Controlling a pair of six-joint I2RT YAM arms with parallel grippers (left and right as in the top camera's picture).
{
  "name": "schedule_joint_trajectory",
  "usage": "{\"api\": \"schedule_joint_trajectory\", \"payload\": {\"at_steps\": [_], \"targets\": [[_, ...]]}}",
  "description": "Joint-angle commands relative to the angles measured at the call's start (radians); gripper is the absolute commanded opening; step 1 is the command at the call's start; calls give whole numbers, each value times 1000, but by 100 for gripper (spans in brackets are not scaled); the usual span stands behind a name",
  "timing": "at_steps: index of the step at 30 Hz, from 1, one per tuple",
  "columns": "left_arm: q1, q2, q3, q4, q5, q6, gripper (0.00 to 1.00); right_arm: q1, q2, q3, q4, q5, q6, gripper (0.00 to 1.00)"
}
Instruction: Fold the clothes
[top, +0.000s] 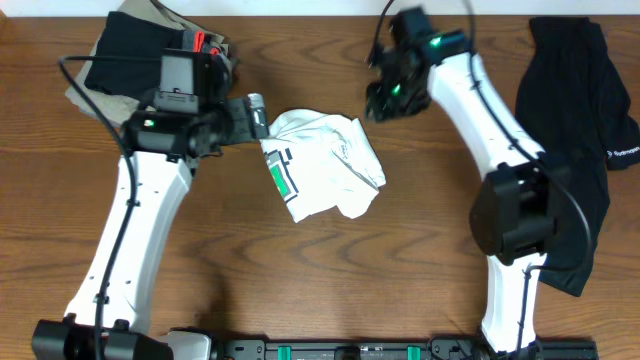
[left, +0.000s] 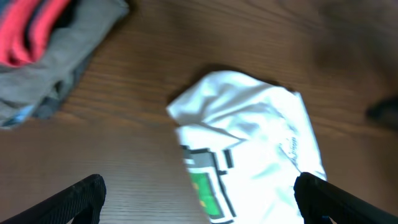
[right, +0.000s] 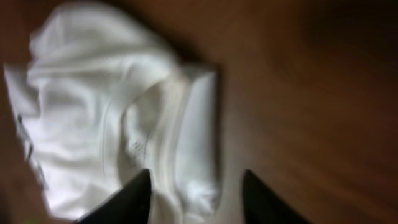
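Dark wood-grain tabletop (top: 320, 270) fills the overhead view and carries everything. Both white arms reach in from the near edge, the left arm (top: 140, 220) angling up toward the centre, the right arm (top: 500, 150) bending up and inward.

A black garment (top: 585, 110) lies spread along the right side, partly under the right arm's elbow. A pile of clothes (top: 120, 50) sits at the upper left, showing black, tan and red fabric, with the left arm's wrist over its near edge.

I record the white T-shirt (top: 325, 165) bunched and creased at the centre of the tabletop, between the two hands, well apart from the black garment.

Left hand (top: 255, 115) sits at the shirt's upper-left edge with its fingers (left: 81, 199) spread wide and nothing between them; it does not touch the cloth. Right hand (top: 385, 98) is off the shirt's upper-right corner; the wrist view is blurred, yet its fingers (right: 134, 199) stand parted, gripping nothing.

A small green print (top: 281, 178) shows on the shirt's left part.
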Motion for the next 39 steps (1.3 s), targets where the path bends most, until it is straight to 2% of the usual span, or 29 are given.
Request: {"api": "schedule_joint_trajectory", "payload": {"at_steps": [1, 9, 13, 18, 22, 32, 39], "targets": [[-77, 36, -15, 21, 21, -42, 98, -92, -14, 79, -10, 112, 32, 53], [-306, 225, -10, 161, 21, -139, 98, -265, -14, 92, -69, 97, 42, 56], [-367, 332, 11, 111, 20, -157, 99, -311, -14, 92, -104, 97, 41, 56], [-366, 368, 10, -106, -27, -159, 98, -319, -14, 92, -108, 103, 23, 56], [-356, 367, 10, -204, -81, -159, 98, -315, -13, 92, -100, 105, 23, 56], [-353, 394, -54, -209, -192, -147, 98, -307, -13, 80, -100, 105, 23, 56], [-345, 428, -93, -166, -212, -147, 99, -306, -13, 55, -95, 105, 23, 56]]}}
